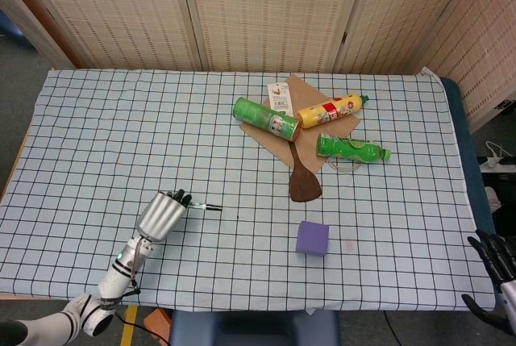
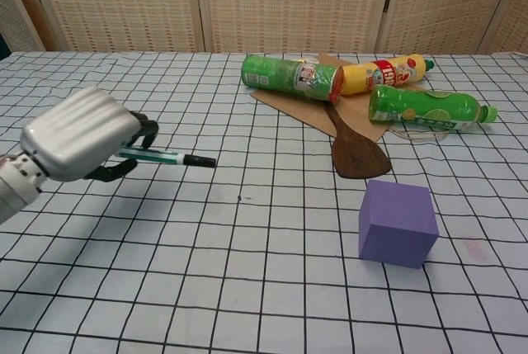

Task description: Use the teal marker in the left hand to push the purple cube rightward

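The purple cube (image 1: 312, 238) (image 2: 398, 223) rests on the checked cloth below the wooden spatula. My left hand (image 1: 164, 213) (image 2: 81, 135) hovers well to the cube's left, gripping the teal marker (image 1: 203, 206) (image 2: 165, 157), whose black tip points right toward the cube. A wide gap of cloth lies between the marker tip and the cube. My right hand (image 1: 493, 257) shows only at the lower right edge of the head view, off the table, with fingers spread and nothing in it.
At the back right lie a green can (image 1: 265, 118), a yellow bottle (image 1: 330, 110) and a green bottle (image 1: 351, 147) on a brown board (image 1: 270, 136), with a wooden spatula (image 1: 303, 178) in front. The table's right edge (image 1: 468, 201) is close to the right hand.
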`<state>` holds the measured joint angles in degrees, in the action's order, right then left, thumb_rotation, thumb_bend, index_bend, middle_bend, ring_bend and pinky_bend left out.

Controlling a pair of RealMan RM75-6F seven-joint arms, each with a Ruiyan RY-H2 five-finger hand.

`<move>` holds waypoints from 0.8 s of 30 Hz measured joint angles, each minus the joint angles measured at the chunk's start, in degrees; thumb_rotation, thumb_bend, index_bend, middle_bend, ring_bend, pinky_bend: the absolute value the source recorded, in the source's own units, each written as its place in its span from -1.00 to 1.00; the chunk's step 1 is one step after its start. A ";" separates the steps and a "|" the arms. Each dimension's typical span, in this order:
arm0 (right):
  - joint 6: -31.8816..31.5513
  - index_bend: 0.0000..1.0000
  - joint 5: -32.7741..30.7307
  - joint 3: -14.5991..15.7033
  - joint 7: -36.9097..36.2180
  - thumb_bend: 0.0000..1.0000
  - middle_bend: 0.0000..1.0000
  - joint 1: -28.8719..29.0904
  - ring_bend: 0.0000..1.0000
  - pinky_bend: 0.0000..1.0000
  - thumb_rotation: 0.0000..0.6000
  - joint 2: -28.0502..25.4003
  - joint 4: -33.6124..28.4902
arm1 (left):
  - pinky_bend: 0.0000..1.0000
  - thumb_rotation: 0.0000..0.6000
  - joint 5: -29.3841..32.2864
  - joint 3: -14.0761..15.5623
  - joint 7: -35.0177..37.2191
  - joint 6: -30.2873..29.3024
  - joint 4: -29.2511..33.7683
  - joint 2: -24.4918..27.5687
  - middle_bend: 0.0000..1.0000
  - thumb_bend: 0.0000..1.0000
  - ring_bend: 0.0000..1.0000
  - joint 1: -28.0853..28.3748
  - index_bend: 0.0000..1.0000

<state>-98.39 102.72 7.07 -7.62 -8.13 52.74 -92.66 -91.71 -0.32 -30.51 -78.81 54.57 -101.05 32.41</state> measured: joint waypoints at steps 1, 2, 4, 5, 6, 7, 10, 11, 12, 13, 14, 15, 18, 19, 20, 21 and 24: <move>0.06 -1.00 0.05 -0.05 0.56 -0.75 -1.00 -0.01 -1.00 -1.00 1.00 0.18 -0.20 | 1.00 1.00 0.41 0.14 1.34 -0.26 -0.67 0.48 0.48 0.30 0.63 -0.64 0.53; 0.08 -1.00 0.08 -0.10 0.96 -0.75 -1.00 -0.02 -1.00 -1.00 1.00 0.31 -0.34 | 1.00 1.00 0.86 0.25 2.81 -0.39 -1.26 0.96 0.48 0.30 0.63 -1.23 0.53; 0.06 -1.00 0.38 -0.14 1.76 -0.75 -1.00 -0.06 -1.00 -1.00 1.00 0.59 -0.66 | 1.00 1.00 1.93 0.48 6.61 -0.47 -2.62 2.04 0.48 0.29 0.63 -2.66 0.52; 0.04 -1.00 0.69 -0.08 1.88 -0.75 -1.00 -0.06 -1.00 -1.00 1.00 0.64 -0.72 | 1.00 1.00 2.35 0.59 8.29 -0.47 -3.38 2.45 0.48 0.28 0.63 -3.31 0.52; 0.01 -1.00 1.09 0.01 1.91 -0.75 -1.00 -0.06 -1.00 -1.00 1.00 0.68 -0.76 | 1.00 1.00 2.81 0.77 10.41 -0.44 -4.66 2.86 0.47 0.27 0.63 -4.15 0.51; -0.08 -1.00 1.68 0.14 2.00 -0.75 -1.00 -0.07 -1.00 -1.00 1.00 0.76 -0.80 | 1.00 1.00 3.08 0.91 11.75 -0.39 -5.77 3.03 0.47 0.27 0.63 -4.70 0.51; -0.22 -1.00 2.44 0.28 2.91 -0.75 -1.00 -0.11 -1.00 -1.00 1.00 1.13 -0.95 | 1.00 1.00 3.57 1.41 15.55 0.08 -9.91 2.79 0.45 0.26 0.63 -6.05 0.49; -0.19 -1.00 2.65 0.33 3.20 -0.75 -1.00 -0.09 -1.00 -1.00 1.00 1.25 -1.02 | 1.00 1.00 3.58 1.58 16.44 0.25 -11.18 2.51 0.44 0.25 0.63 -6.31 0.47; -0.09 -1.00 2.91 0.39 3.43 -0.75 -1.00 -0.05 -1.00 -1.00 1.00 1.34 -1.09 | 1.00 1.00 3.52 1.81 17.40 0.46 -12.86 2.00 0.42 0.25 0.63 -6.58 0.45; 0.09 -1.00 3.19 0.45 3.69 -0.75 -1.00 0.05 -1.00 -1.00 1.00 1.44 -1.18 | 1.00 1.00 3.42 1.98 17.98 0.62 -14.11 1.55 0.39 0.23 0.63 -6.74 0.41; 0.19 -1.00 3.27 0.46 3.87 -0.75 -1.00 0.11 -1.00 -1.00 1.00 1.50 -1.23 | 1.00 1.00 3.31 2.15 18.51 0.79 -15.35 1.06 0.34 0.21 0.63 -6.86 0.33; 0.27 -1.00 3.28 0.46 4.03 -0.75 -1.00 0.15 -1.00 -1.00 1.00 1.55 -1.26 | 1.00 1.00 3.12 2.37 19.17 1.05 -16.93 0.40 0.30 0.18 0.63 -7.00 0.26; 0.37 -1.00 3.13 0.38 4.19 -0.75 -1.00 0.21 -1.00 -1.00 1.00 1.62 -1.35 | 1.00 1.00 2.55 2.93 20.91 1.81 -20.25 -1.08 0.06 0.08 0.61 -7.29 -0.18; 0.36 -1.00 3.01 0.34 4.16 -0.75 -1.00 0.21 -1.00 -1.00 1.00 1.61 -1.36 | 1.00 1.00 2.39 3.09 21.47 2.09 -20.84 -1.36 -0.02 0.05 0.59 -7.38 -0.29; 0.30 -1.00 2.95 0.32 4.10 -0.75 -1.00 0.19 -1.00 -1.00 1.00 1.59 -1.34 | 1.00 1.00 2.28 3.22 21.96 2.43 -21.16 -1.53 -0.13 0.02 0.56 -7.49 -0.44; 0.21 -1.00 2.92 0.31 4.06 -0.75 -1.00 0.15 -1.00 -1.00 1.00 1.57 -1.33 | 1.00 1.00 2.22 3.33 22.41 2.91 -21.26 -1.58 -0.23 -0.02 0.51 -7.65 -0.56; -0.28 -1.00 2.91 0.33 3.91 -0.75 -1.00 -0.08 -1.00 -1.00 1.00 1.51 -1.27 | 0.96 1.00 2.22 3.34 22.83 3.26 -20.20 -1.08 -0.43 -0.07 0.41 -7.96 -0.75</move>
<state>-98.67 105.63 7.40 -3.71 -8.21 54.25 -93.93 -89.49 3.02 -7.68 -75.55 34.37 -102.13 24.45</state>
